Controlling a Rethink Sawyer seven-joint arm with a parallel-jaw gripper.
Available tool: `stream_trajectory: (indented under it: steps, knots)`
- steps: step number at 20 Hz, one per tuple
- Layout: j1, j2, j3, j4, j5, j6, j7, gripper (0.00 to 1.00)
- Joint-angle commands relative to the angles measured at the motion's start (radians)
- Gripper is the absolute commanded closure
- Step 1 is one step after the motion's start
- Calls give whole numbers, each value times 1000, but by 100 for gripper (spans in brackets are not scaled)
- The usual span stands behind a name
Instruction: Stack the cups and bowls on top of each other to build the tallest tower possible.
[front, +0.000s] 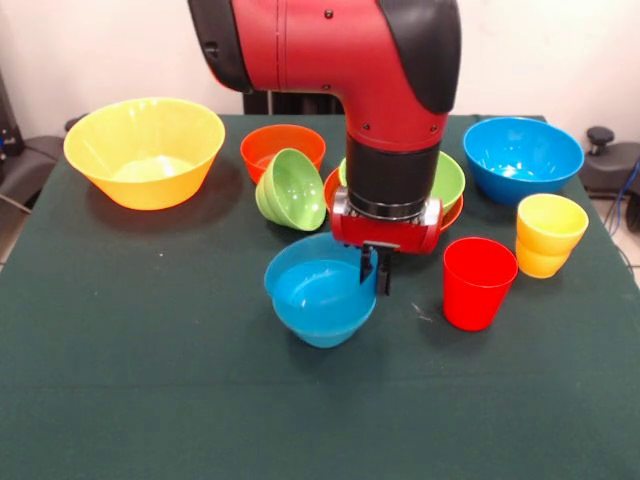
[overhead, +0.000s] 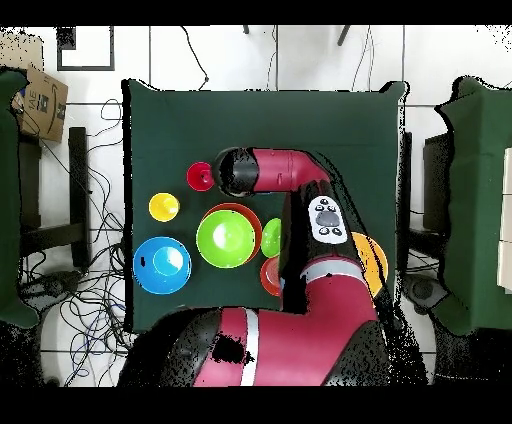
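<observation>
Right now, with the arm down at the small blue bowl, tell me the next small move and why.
Probably lift straight up. The gripper appears closed on the rim of the small blue bowl, which already sits tilted. Raising it clear of the table first should keep it from knocking the red cup beside it.

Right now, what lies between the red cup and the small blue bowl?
In the front view, only the gripper, its fingers at the small blue bowl's rim, then bare table up to the red cup.
</observation>
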Motion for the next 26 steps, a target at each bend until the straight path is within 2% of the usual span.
stream_trajectory:
  steps: [1,9,18,19,26]
  knots:
    - [-20,62,39,-80,-14,52,-2,100]
    - [-15,74,17,-70,-31,21,15,100]
    - [-10,70,-4,-11,-33,-29,60,100]
    - [-11,69,-7,-8,-31,-21,61,0]
    - [-6,67,-22,-4,-29,-10,64,0]
